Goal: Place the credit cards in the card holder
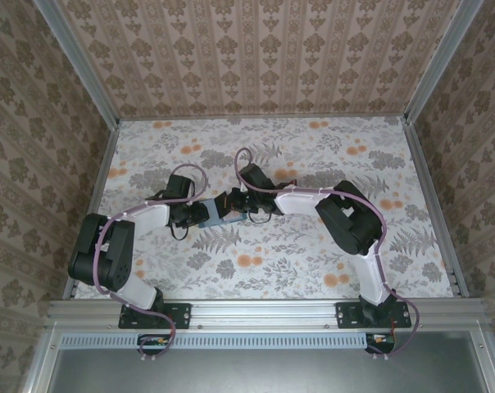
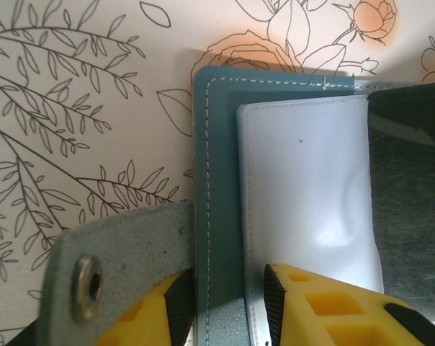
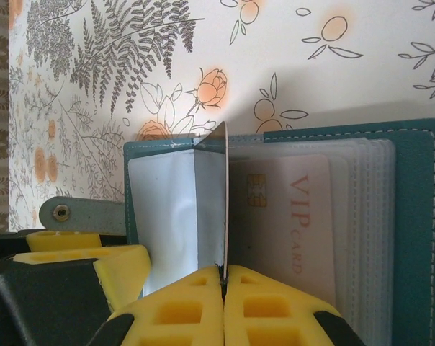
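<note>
The card holder (image 1: 230,218) lies open like a book near the middle of the table (image 1: 313,262), and both arms meet over it. The left gripper (image 2: 228,288) stands on the holder's left panel beside its snap strap (image 2: 88,285). Its jaws are a little apart astride the teal edge, seemingly pinning it flat rather than gripping. The right gripper (image 3: 223,277) is clenched on a thin, dark-looking sleeve page standing on edge at the holder's spine. On the holder's right panel a VIP card (image 3: 282,223) already sits in a sleeve. I'd judge the job partway: one card stowed, a sleeve page now being turned.
</note>
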Available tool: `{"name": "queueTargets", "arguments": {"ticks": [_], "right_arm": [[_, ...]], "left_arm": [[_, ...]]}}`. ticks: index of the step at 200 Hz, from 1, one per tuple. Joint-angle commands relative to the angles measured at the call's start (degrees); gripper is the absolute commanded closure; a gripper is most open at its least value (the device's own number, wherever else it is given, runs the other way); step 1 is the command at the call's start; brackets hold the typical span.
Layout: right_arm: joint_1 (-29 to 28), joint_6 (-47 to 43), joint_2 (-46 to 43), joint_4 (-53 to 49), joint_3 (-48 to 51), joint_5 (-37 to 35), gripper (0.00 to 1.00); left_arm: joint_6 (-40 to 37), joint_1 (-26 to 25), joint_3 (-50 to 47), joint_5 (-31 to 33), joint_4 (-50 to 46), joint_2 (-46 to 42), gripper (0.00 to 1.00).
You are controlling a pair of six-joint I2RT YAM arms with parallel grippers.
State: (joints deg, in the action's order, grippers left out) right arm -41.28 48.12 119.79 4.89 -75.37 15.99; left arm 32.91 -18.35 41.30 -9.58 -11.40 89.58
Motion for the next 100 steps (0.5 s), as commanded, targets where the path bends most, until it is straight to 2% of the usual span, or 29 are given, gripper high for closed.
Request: {"name": "queueTargets", "arguments": {"ticks": [1,54,100], "right_arm": [[-0.9,-0.4,2.4,-4.4,-0.8,-2.4,0.92],[-2.3,-0.4,2.4,-4.7,-1.2,-2.3,0.92],[-2.1,0.0,-0.9,-3.4,3.1,-3.9,0.92]], "left_arm": [[-1.3,-1.2,-1.2,0.6,3.7,5.4,0.63],[-1.2,-1.2,-1.2,0.5,3.9,5.5,0.63],[-1.2,-1.3,-1.5,0.9,3.7,5.3,0.64]]}}
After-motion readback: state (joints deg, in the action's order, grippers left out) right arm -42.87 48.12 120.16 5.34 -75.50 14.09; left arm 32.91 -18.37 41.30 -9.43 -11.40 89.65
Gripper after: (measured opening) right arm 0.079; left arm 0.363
